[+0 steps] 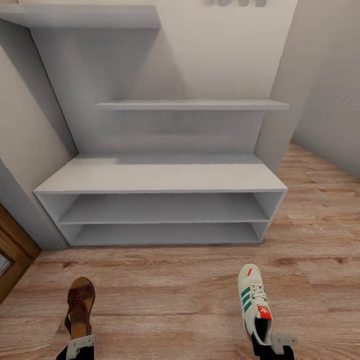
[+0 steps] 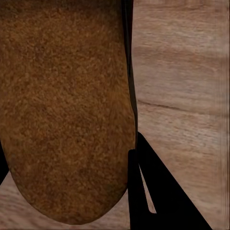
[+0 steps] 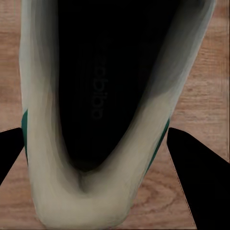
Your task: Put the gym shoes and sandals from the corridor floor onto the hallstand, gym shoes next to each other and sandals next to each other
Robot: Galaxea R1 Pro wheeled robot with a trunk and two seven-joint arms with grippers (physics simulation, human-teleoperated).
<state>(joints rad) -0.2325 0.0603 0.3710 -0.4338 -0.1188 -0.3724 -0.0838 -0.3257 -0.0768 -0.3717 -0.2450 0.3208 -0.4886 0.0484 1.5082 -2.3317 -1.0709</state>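
Before the hallstand, left gripper clasps a sandal, right gripper a gym shoe.

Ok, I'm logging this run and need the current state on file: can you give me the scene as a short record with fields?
left gripper: shut on a brown sandal, held by its heel, toe towards the rack
right gripper: shut on a white gym shoe, held at the heel, toe towards the rack
hallstand: straight ahead, bench top and both open shelves bare
floor: wood planks
task state: no shoe on the rack yet
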